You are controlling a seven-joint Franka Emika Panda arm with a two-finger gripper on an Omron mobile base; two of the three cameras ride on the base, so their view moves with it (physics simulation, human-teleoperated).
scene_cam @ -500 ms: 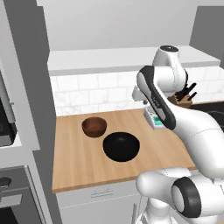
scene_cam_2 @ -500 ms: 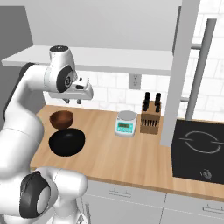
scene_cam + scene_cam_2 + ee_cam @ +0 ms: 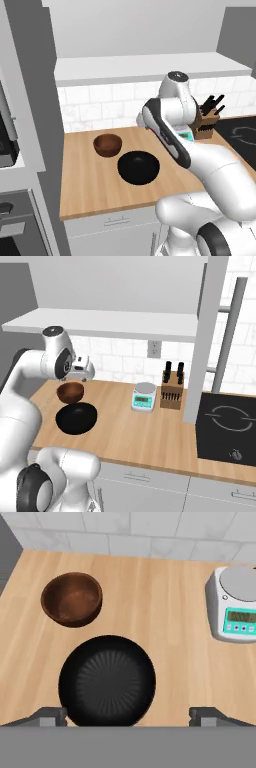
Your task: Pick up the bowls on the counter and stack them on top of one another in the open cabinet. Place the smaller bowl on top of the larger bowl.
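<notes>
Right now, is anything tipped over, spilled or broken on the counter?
No, nothing stands out. The brown bowl and the black bowl both sit upright on the counter, close together but apart. The kitchen scale and knife block stand straight too.

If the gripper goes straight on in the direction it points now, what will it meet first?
Most likely the larger bowl: in the hand view it lies between the open fingertips, with the gripper looking down on it. How far above is unclear.
</notes>
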